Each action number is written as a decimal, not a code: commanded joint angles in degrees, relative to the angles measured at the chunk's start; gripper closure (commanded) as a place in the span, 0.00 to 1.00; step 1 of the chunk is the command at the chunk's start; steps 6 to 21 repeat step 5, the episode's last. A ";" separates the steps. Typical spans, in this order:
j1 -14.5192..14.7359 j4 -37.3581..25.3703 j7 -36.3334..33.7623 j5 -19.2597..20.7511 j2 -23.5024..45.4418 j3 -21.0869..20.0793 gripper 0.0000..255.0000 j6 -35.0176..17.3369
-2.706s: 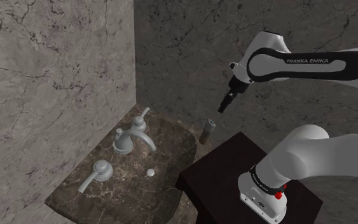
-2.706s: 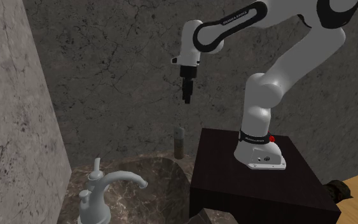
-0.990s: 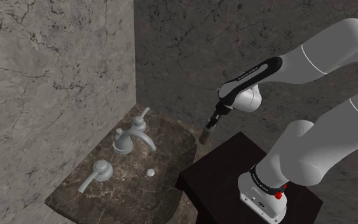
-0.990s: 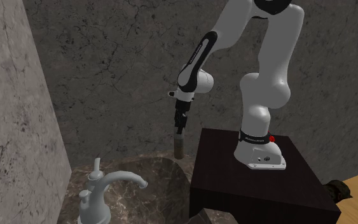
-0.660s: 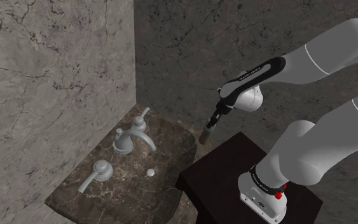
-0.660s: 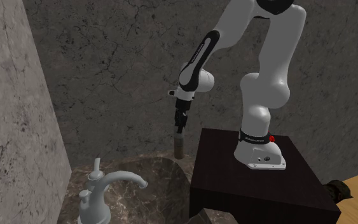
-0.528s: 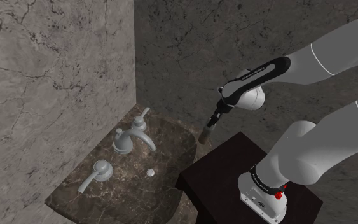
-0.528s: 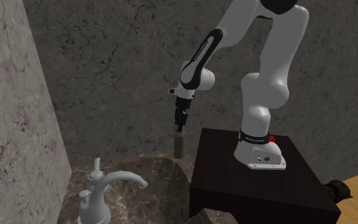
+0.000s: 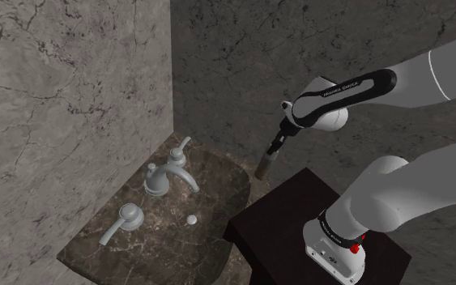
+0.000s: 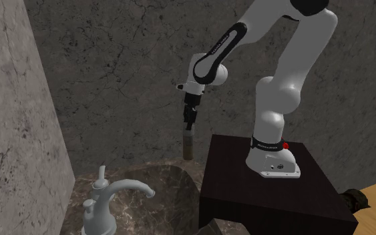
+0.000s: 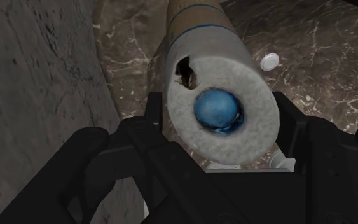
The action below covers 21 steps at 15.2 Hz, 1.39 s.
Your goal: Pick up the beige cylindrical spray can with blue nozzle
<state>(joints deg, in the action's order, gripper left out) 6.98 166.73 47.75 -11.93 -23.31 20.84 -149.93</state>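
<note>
The black gripper [image 11: 224,143] pinches the beige spray can [image 10: 188,148] near its top, blue nozzle [image 11: 217,109] upward, at the dark marble counter's [image 9: 161,235] back corner. The white lettering on the arm [image 9: 343,87] is too small to read.

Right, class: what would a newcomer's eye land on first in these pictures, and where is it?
The big white arm arching from its dark stand toward the wall. Its black gripper clasps a beige can, whose blue nozzle shows between the fingers in the wrist view. A pale tap sits on the marbled counter nearby.
</note>
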 commanded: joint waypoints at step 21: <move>-2.06 -0.94 -2.37 2.34 -3.62 -1.64 1.00 4.50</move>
